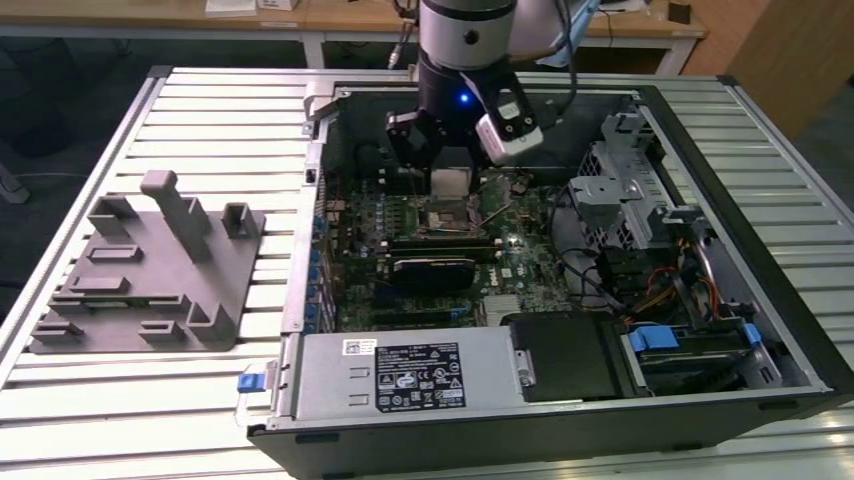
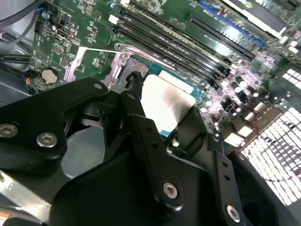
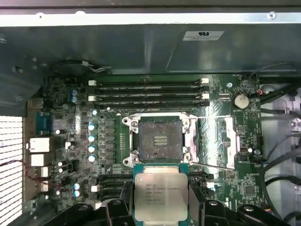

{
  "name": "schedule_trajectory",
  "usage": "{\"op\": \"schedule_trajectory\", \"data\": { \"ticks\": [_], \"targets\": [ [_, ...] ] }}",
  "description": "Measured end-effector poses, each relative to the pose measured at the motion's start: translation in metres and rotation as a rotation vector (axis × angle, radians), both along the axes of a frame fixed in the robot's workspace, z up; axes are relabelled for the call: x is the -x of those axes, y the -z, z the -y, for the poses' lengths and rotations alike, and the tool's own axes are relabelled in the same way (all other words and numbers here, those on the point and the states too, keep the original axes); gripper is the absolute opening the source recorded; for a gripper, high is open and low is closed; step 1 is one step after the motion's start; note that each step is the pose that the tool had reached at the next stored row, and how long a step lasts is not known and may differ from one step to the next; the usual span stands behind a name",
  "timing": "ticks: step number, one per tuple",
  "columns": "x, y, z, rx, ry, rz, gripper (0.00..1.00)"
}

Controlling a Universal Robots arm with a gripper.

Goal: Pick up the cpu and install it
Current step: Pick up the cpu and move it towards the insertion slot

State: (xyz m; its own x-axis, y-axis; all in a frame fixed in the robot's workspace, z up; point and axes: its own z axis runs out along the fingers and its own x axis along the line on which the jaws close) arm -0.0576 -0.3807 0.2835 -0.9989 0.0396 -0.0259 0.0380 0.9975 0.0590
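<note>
Hanging inside the open case (image 1: 467, 442), the cpu (image 3: 161, 193) is gripped by the gripper (image 1: 451, 190), fingers (image 3: 196, 207) closed on two edges, silvery top shown in the first wrist view. It is held above the board (image 3: 244, 190) near the bare socket (image 3: 159, 140), not seated in it.

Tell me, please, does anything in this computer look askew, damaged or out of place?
Nothing stands out. The gripper holds the cpu square to the socket and not yet in it. The socket is open and empty, with its plate folded aside. No damage shows on the board.
</note>
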Motion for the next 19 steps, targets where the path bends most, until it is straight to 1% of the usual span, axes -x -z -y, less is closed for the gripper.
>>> {"op": "schedule_trajectory", "data": {
  "ticks": [4,15,17,19],
  "targets": [
    [-0.001,0.0071,-0.0033,0.0002,0.000,-0.0001,0.54],
    [-0.001,0.0271,-0.0164,0.0003,0.000,-0.0001,0.54],
    [-0.001,0.0295,-0.0179,0.0014,0.000,0.0000,0.54],
    [-0.002,0.0303,-0.0181,0.0036,0.000,-0.0001,0.54]
  ]
}}
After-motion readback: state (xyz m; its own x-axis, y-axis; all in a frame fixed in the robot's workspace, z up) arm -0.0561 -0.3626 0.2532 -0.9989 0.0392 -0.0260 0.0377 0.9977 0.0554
